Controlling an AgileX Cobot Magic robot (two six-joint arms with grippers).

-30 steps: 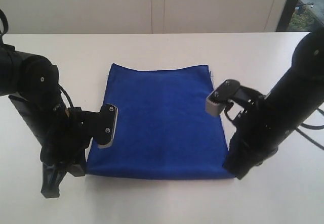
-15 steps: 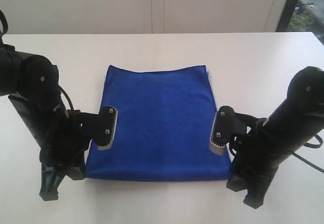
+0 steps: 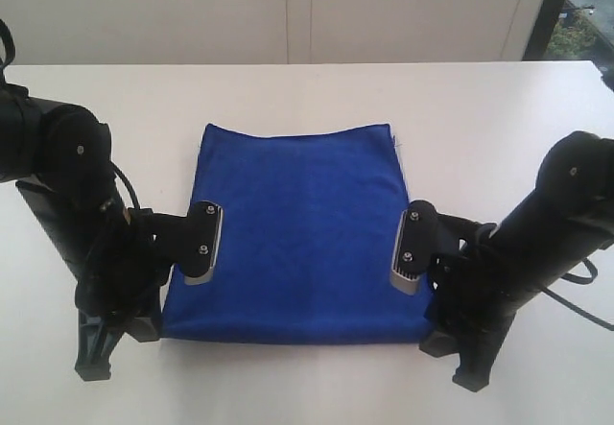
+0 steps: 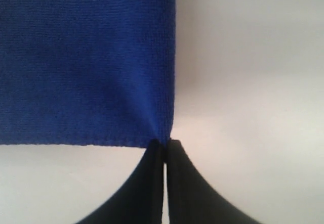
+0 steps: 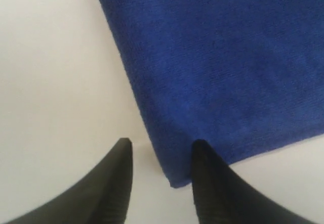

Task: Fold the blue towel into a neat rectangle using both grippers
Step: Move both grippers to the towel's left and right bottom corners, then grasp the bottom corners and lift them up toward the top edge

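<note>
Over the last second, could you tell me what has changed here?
The right hand came down from over the right edge of the blue towel to its near right corner and opened, jaws straddling that corner. The left hand stayed shut on the near left corner; the towel stayed flat.

The blue towel point(image 3: 302, 233) lies flat on the desk point(image 3: 480, 108): a plain, deep-blue plush cloth, roughly rectangular, with a slightly wavy far edge. The left hand point(image 4: 164, 148) has its black jaws pressed together on one near corner, pinching the fabric. The right hand point(image 5: 162, 143) has its jaws apart, straddling the other near corner.
</note>
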